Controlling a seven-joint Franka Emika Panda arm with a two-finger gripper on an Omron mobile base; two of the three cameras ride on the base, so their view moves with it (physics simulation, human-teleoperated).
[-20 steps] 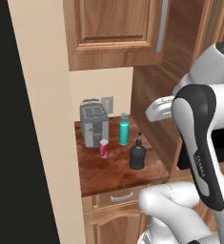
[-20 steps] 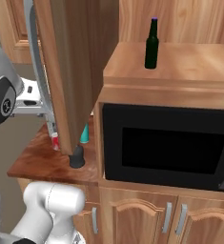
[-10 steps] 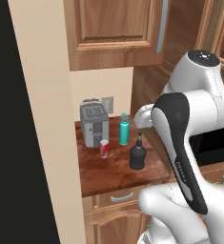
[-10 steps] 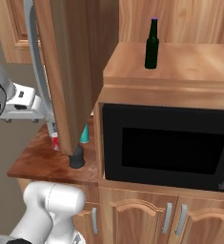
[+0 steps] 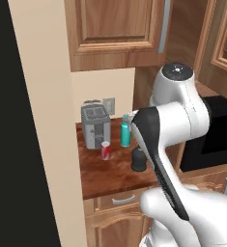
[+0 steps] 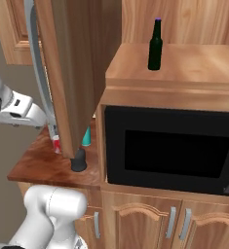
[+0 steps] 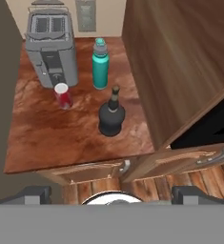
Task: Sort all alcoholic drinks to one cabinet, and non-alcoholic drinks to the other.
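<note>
On the wooden counter [image 7: 37, 138] stand a small red soda can [image 7: 62, 95], a teal bottle with a teal cap [image 7: 100, 64] and a squat black bottle with a thin neck [image 7: 112, 116]. My gripper [image 7: 111, 196] hovers high above the counter's front edge, looking down on them, open with nothing between its fingertips [image 7: 35, 195]. From the left base the can [image 5: 105, 150] and teal bottle [image 5: 125, 134] show beside my arm, which half covers the black bottle [image 5: 138, 159]. A slim dark-green bottle with a purple cap [image 6: 155, 46] stands on top of the microwave housing.
A grey toaster [image 7: 51, 47] sits at the back left of the counter. An open wooden cabinet door [image 6: 77, 73] hangs over the counter's right side. The black microwave [image 6: 174, 151] is to the right. A wall [image 5: 42, 120] borders the counter's left.
My arm has swung left and forward over the counter and now crosses in front of the black bottle. The bottles and can have not moved. The gripper stays open.
</note>
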